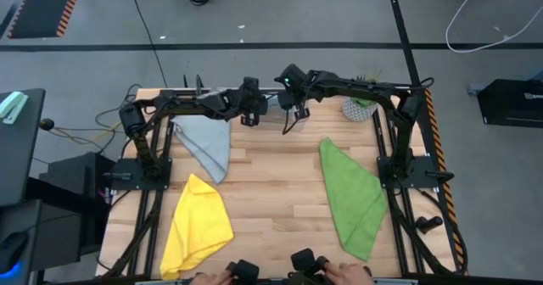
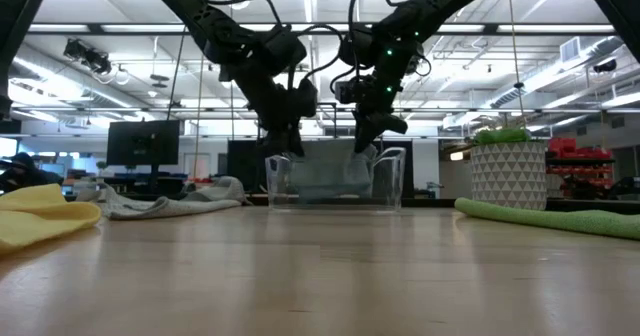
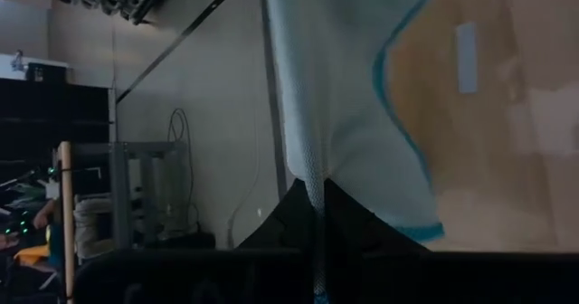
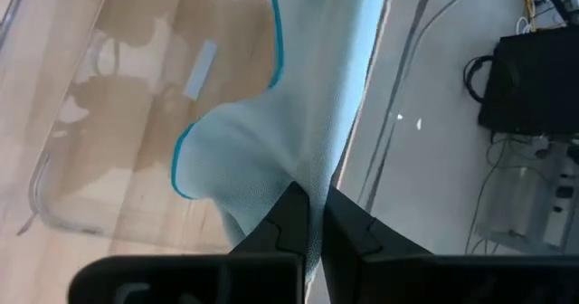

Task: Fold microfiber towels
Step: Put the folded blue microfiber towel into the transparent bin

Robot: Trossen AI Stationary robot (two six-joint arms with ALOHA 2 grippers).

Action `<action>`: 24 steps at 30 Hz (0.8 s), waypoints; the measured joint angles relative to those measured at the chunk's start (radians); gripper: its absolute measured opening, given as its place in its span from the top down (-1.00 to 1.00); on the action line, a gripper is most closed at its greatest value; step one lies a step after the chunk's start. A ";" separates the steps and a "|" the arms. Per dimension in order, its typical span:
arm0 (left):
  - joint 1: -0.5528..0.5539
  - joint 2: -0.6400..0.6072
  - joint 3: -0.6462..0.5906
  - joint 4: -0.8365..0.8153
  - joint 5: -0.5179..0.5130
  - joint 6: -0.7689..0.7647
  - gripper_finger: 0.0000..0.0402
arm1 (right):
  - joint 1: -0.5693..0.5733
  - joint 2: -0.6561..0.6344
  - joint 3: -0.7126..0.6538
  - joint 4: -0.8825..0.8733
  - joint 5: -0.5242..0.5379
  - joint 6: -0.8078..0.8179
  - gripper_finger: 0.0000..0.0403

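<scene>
At the bottom edge of the high view, a person's hands [image 1: 344, 273] rested on two dark handles. Above them lay the crumpled yellow microfiber towel [image 1: 197, 226] at lower left and the long green microfiber towel [image 1: 352, 198] at right, with the grey microfiber towel [image 1: 206, 146] farther up at centre left, all on the pale wooden table [image 1: 271, 192].

At the top centre, the left gripper [image 1: 249, 115] and right gripper [image 1: 297, 107] met over a clear plastic bin [image 2: 335, 181], which only the low view showed plainly, beside a white patterned plant pot [image 2: 507, 174].

Each wrist view revealed what the overhead hid: both pincers were closed on an edge of the light blue microfiber towel [image 4: 298, 114] with teal trim, hanging over the bin.
</scene>
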 joint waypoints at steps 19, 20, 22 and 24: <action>-0.062 0.000 -0.004 -0.095 -0.029 -0.038 0.96 | 0.034 0.000 -0.082 -0.025 -0.027 0.091 0.61; -0.061 -0.002 -0.004 -0.093 -0.027 -0.045 0.96 | 0.033 0.000 -0.082 -0.022 -0.030 0.100 0.66; -0.057 -0.006 -0.004 -0.086 -0.021 -0.053 0.95 | 0.030 0.000 -0.082 -0.019 -0.042 0.112 0.83; -0.054 -0.010 -0.003 -0.084 -0.019 -0.055 0.96 | 0.026 0.000 -0.082 -0.015 -0.059 0.113 0.93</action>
